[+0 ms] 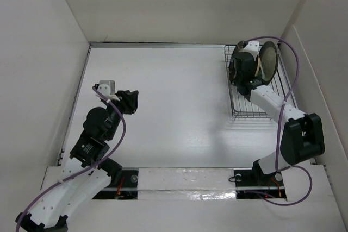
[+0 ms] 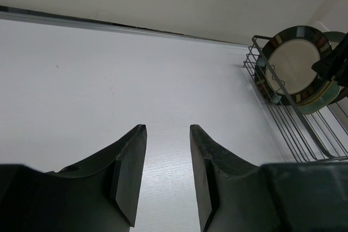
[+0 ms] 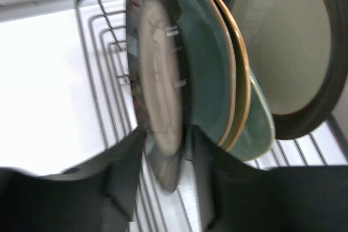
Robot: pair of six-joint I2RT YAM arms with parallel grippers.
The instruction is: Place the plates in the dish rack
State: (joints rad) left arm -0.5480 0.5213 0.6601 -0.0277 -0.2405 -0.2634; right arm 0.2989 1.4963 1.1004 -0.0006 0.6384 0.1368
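The dark wire dish rack (image 1: 250,110) stands at the back right, with several plates on edge in it. In the right wrist view, my right gripper (image 3: 168,131) is opening around the lower rim of the cream plate with the striped dark rim (image 3: 157,74), which stands over the rack wires (image 3: 95,80). Behind it are a round green plate (image 3: 209,63), a pale green plate (image 3: 261,129) and a cream plate with a dark rim (image 3: 288,42). My left gripper (image 1: 132,101) is open and empty over the left of the table. The left wrist view (image 2: 167,127) shows it open too.
White walls enclose the table on the left, back and right. The rack sits close to the right wall, and its near half (image 2: 304,134) holds no plates. In the left wrist view the striped plate (image 2: 296,61) faces left.
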